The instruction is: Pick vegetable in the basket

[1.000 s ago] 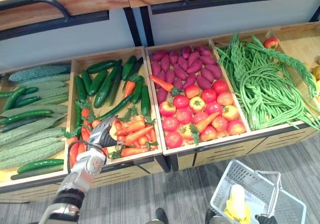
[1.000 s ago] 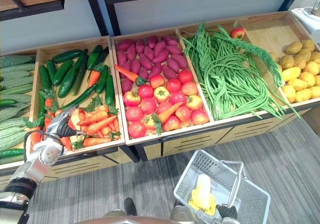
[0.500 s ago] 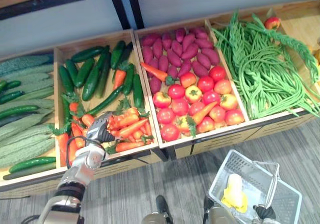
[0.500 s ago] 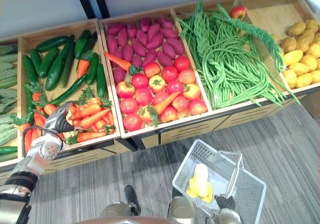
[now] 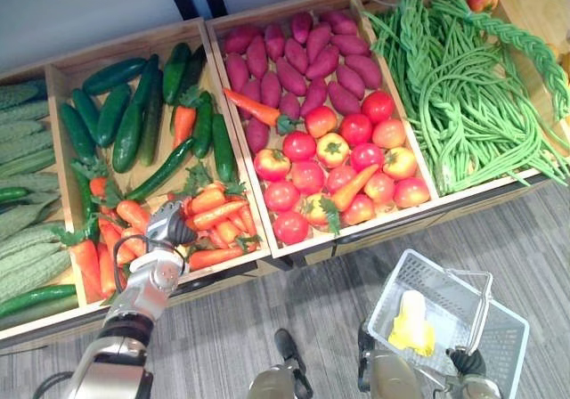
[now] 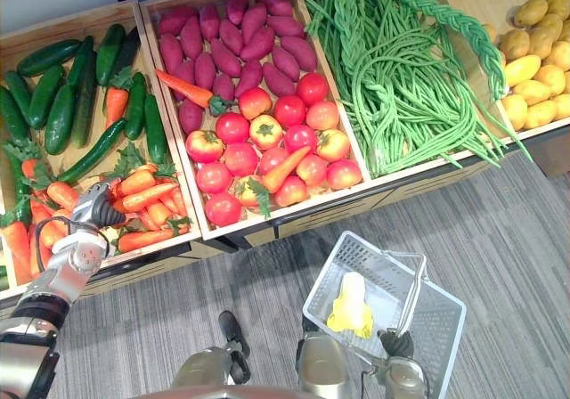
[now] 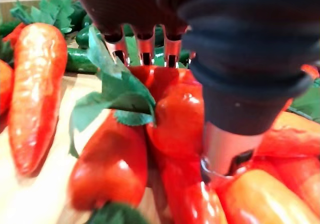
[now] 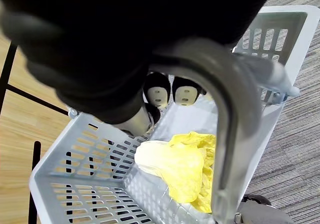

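Nearest us, our right hand (image 5: 465,362) is curled round the handle (image 8: 225,109) of the grey basket (image 5: 508,354), and a pale yellow cabbage (image 5: 410,323) lies inside it. Farther out, our left hand (image 5: 169,228) is down among the carrots (image 5: 218,216) at the front of a wooden crate (image 5: 125,47), and we cannot tell whether it has hold of one. Beyond the carrots lie cucumbers (image 5: 129,132) in the same crate, with tomatoes (image 5: 307,176), purple sweet potatoes (image 5: 294,61) and long beans (image 5: 454,87) in the crates to the right.
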### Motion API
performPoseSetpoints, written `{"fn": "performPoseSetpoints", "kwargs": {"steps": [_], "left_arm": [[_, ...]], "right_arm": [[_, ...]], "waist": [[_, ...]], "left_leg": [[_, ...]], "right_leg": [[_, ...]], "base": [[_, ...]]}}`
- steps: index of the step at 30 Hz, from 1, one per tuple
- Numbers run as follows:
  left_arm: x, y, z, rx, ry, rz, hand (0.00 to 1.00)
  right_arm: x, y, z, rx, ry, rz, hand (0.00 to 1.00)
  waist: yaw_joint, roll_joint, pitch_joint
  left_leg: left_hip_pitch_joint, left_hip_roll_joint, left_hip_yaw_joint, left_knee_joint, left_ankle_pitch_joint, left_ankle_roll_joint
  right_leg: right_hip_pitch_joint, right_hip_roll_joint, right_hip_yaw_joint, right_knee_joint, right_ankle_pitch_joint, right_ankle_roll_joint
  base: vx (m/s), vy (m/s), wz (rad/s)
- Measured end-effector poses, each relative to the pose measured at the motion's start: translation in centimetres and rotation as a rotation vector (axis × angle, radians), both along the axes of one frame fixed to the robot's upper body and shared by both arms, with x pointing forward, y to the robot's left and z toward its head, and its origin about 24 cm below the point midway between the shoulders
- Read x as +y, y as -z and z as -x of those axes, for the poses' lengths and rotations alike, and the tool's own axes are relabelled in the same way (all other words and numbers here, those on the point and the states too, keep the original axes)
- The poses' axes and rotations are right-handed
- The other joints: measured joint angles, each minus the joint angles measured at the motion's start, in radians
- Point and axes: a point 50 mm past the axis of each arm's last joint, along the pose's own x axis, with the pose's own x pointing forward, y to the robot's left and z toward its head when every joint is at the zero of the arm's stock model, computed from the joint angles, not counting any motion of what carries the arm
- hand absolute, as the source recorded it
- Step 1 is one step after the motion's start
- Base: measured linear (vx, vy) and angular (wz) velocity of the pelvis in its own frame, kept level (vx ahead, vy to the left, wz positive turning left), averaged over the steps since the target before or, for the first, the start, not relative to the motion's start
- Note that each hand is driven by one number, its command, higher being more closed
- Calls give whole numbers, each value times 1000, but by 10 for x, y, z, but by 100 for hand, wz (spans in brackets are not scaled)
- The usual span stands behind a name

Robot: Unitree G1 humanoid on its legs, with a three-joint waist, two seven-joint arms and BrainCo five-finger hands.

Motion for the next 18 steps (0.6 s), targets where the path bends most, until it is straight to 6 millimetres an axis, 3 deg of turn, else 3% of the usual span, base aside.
{"fn": "performPoseSetpoints", "kwargs": {"steps": [6,18], "left_arm": [[-3,1,-2,-5,-6,11,100],[-1,1,0,-16,-18,10,100]], "right_arm": [[1,-1,-1,-5,-8,1,100],[-1,0,5,5,10,9,100]], "waist": [[-1,-13,8],[-2,-13,7]], "left_leg": [[1,1,6,0,0,0],[23,-6,-2,0,1,1]], "right_leg": [[-11,-2,5,15,2,3],[18,-10,-2,12,5,8]], "base": [[-4,0,-2],[5,0,2]]}}
